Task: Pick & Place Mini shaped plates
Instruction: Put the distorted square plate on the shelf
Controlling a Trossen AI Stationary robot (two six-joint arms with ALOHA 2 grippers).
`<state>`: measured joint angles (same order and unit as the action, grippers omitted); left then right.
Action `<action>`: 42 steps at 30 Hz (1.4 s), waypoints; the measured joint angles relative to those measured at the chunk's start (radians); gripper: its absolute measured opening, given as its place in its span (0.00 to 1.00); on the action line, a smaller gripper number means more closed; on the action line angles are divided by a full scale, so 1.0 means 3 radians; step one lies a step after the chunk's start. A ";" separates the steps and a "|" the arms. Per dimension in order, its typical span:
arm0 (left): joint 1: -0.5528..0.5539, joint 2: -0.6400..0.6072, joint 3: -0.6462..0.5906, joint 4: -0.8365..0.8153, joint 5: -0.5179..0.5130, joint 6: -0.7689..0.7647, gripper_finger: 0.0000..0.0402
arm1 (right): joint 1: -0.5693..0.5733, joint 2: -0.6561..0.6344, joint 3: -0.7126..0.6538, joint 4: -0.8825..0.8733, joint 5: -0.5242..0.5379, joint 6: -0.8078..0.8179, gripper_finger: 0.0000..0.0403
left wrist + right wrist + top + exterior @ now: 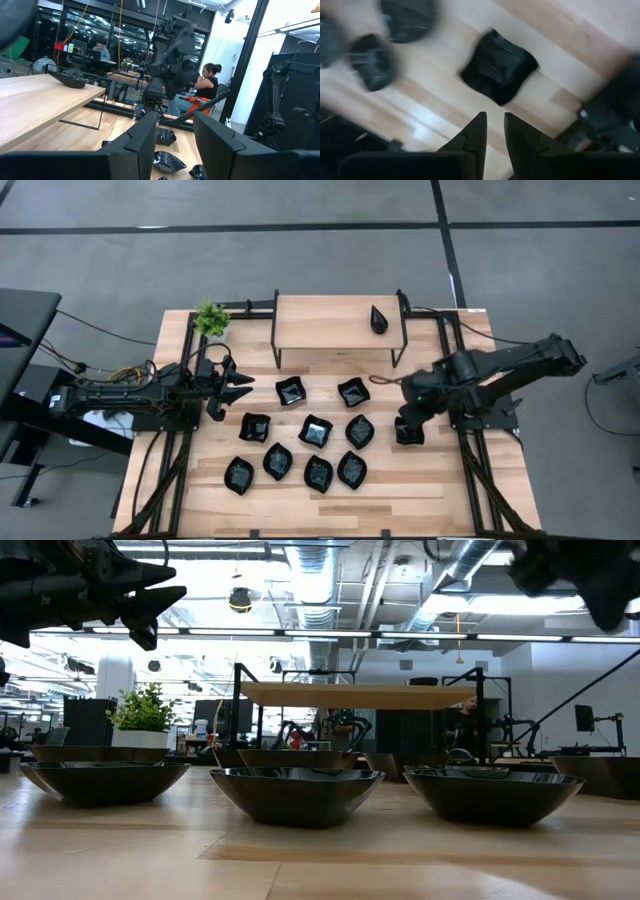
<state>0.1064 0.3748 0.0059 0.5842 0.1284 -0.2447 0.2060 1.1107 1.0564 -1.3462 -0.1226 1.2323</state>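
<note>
Several glossy black mini plates (315, 430) lie flat in loose rows on the wooden table. A teardrop-shaped one (379, 319) sits on the raised wooden shelf (330, 320) at the far side. A wavy-edged square plate (408, 434) rests apart from the rows, near the right arm. My right gripper (408, 420) hovers over it, pointing down. In the right wrist view its fingers (495, 125) stand a narrow gap apart, short of that plate (499, 66), touching nothing. My left gripper (238, 387) waits open above the table's left side, pointing right.
A small green plant (211, 317) stands at the table's far left corner beside the shelf. The shelf's black metal legs (276, 340) rise from the table. People sit at desks (205, 82) in the room beyond. Bare wood lies along the near edge (330, 515).
</note>
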 joint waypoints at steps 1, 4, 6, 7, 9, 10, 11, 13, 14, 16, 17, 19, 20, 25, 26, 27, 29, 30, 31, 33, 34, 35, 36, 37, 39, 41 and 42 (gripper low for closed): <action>0.0001 0.0000 0.0000 0.0001 0.0000 -0.0011 0.33 | 0.0038 0.0002 -0.0082 -0.0002 -0.0013 0.0108 0.16; 0.0001 0.0000 0.0000 0.0000 -0.0001 -0.0016 0.33 | 0.0151 0.0004 -0.0288 0.0113 -0.0024 0.0372 0.16; 0.0001 0.0001 0.0001 0.0000 0.0000 -0.0021 0.33 | 0.0220 0.0003 -0.0414 0.0257 -0.0023 0.0498 0.16; 0.0001 0.0000 0.0001 0.0000 0.0000 -0.0022 0.33 | 0.0247 0.0003 -0.0481 0.0345 -0.0023 0.0544 0.16; 0.0001 0.0001 0.0001 0.0000 0.0000 -0.0022 0.33 | 0.0309 0.0004 -0.0626 0.0469 -0.0024 0.0634 0.16; 0.0000 0.0001 0.0000 0.0001 0.0000 -0.0022 0.33 | 0.0339 0.0004 -0.0702 0.0562 -0.0025 0.0686 0.16; 0.0001 0.0000 0.0001 0.0000 0.0000 -0.0022 0.33 | 0.0368 0.0003 -0.0783 0.0670 -0.0026 0.0747 0.16; 0.0001 0.0000 0.0000 0.0000 0.0000 -0.0023 0.33 | 0.0429 0.0004 -0.0934 0.0812 -0.0024 0.0864 0.16; 0.0001 0.0000 0.0000 0.0000 0.0000 -0.0023 0.33 | 0.0457 0.0004 -0.0999 0.0871 -0.0024 0.0926 0.16; 0.0001 0.0000 0.0000 0.0001 0.0000 -0.0023 0.33 | 0.0504 0.0004 -0.1095 0.0949 -0.0024 0.1021 0.16; 0.0000 0.0000 0.0000 0.0000 0.0000 -0.0023 0.33 | 0.0522 0.0004 -0.1127 0.0976 -0.0023 0.1053 0.16; 0.0000 0.0001 0.0000 0.0001 0.0000 -0.0022 0.33 | 0.0562 0.0004 -0.1192 0.1005 -0.0022 0.1099 0.16; 0.0001 0.0000 0.0001 0.0001 0.0000 -0.0023 0.33 | 0.0580 0.0004 -0.1223 0.1016 -0.0020 0.1106 0.16; 0.0000 0.0001 0.0000 0.0001 0.0000 -0.0023 0.33 | 0.0623 0.0004 -0.1324 0.1123 -0.0008 0.1160 0.22; 0.0000 0.0001 0.0000 0.0000 0.0000 -0.0023 0.33 | 0.0623 0.0004 -0.1340 0.1162 0.0023 0.1163 0.24; 0.0001 0.0001 0.0001 0.0000 0.0000 -0.0023 0.33 | 0.0623 0.0004 -0.1363 0.1200 0.0061 0.1182 0.27; -0.0001 0.0001 0.0001 0.0000 0.0000 -0.0022 0.33 | 0.0623 0.0004 -0.1425 0.1243 0.0131 0.1215 0.31; 0.0001 0.0001 0.0001 0.0000 0.0000 -0.0023 0.33 | 0.0623 0.0004 -0.1459 0.1262 0.0169 0.1245 0.33; 0.0001 0.0000 0.0000 0.0001 0.0000 -0.0022 0.33 | 0.0623 0.0004 -0.1494 0.1296 0.0199 0.1277 0.35; -0.0001 0.0000 0.0001 0.0000 0.0000 -0.0023 0.33 | 0.0621 0.0004 -0.1541 0.1332 0.0246 0.1328 0.37; 0.0001 0.0001 0.0001 0.0001 0.0000 -0.0023 0.33 | 0.0621 0.0004 -0.1563 0.1371 0.0258 0.1334 0.38; 0.0000 0.0001 0.0000 0.0001 0.0000 -0.0023 0.33 | 0.0621 0.0004 -0.1586 0.1415 0.0263 0.1334 0.38; 0.0000 0.0001 0.0001 0.0001 0.0000 -0.0023 0.33 | 0.0621 0.0004 -0.1614 0.1463 0.0263 0.1335 0.38; 0.0001 0.0001 0.0001 0.0001 0.0000 -0.0023 0.33 | 0.0621 0.0004 -0.1650 0.1529 0.0263 0.1335 0.37; 0.0000 0.0000 0.0001 0.0001 0.0000 -0.0023 0.33 | 0.0621 0.0004 -0.1729 0.1697 0.0263 0.1359 0.36; 0.0000 0.0000 0.0001 0.0001 0.0000 -0.0022 0.33 | 0.0621 0.0004 -0.1783 0.1799 0.0264 0.1405 0.33; 0.0000 0.0000 0.0000 0.0001 0.0000 -0.0023 0.33 | 0.0621 0.0004 -0.1794 0.1820 0.0264 0.1424 0.32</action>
<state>0.1063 0.3749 0.0060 0.5846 0.1284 -0.2516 0.3923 1.1118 0.5182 -0.8003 -0.0433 1.6595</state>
